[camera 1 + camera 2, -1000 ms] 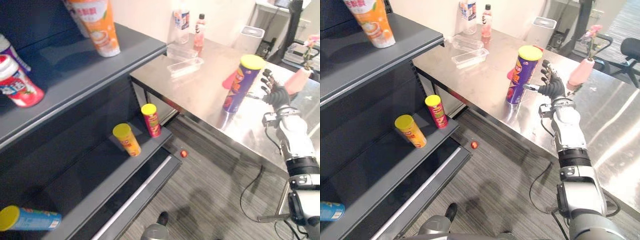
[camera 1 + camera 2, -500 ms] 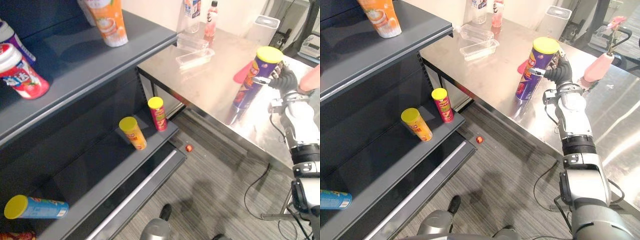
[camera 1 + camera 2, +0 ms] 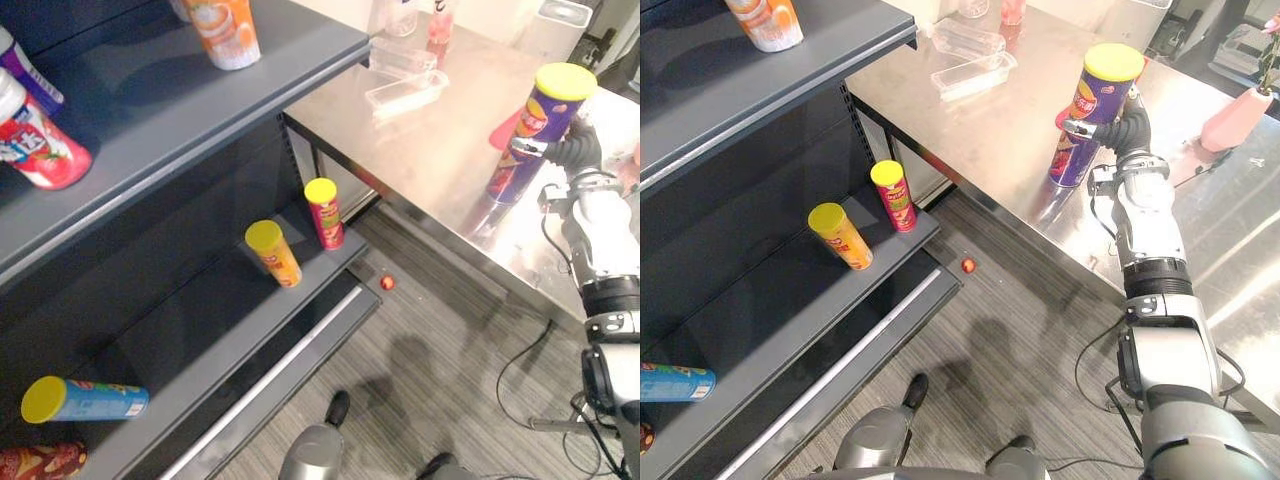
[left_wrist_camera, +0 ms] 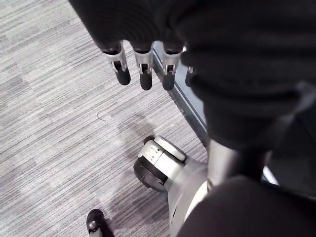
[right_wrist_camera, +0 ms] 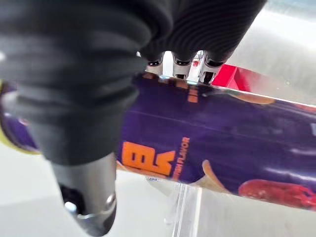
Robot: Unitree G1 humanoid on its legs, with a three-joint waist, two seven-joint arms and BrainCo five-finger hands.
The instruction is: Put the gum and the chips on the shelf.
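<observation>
Floor [image 4: 49,98] of grey stripes nearest, with left hand [image 4: 143,74] hanging over it, fingers straight, slightly apart, holding nothing. Further out, small red ball [image 3: 387,283] on that floor, just off the corner of dark shelf unit [image 3: 200,150]. On the lower board: blue can [image 3: 85,400] standing upright at the near end, then orange can [image 3: 275,255] and red can [image 3: 325,212], both yellow-lidded and upright, near the far end. To the right, steel table [image 3: 420,150]; near its front edge, purple chips can [image 3: 1098,105] with yellow lid, upright on the surface, not on the shelf. Right hand [image 3: 1127,130] closing on it, thumb across the front, fingers curled round the back. Beyond, clear trays [image 3: 405,92] and pink vase [image 3: 1237,115]. On the upper board, red-and-white tub [image 3: 35,145] and orange cup [image 3: 222,30].
</observation>
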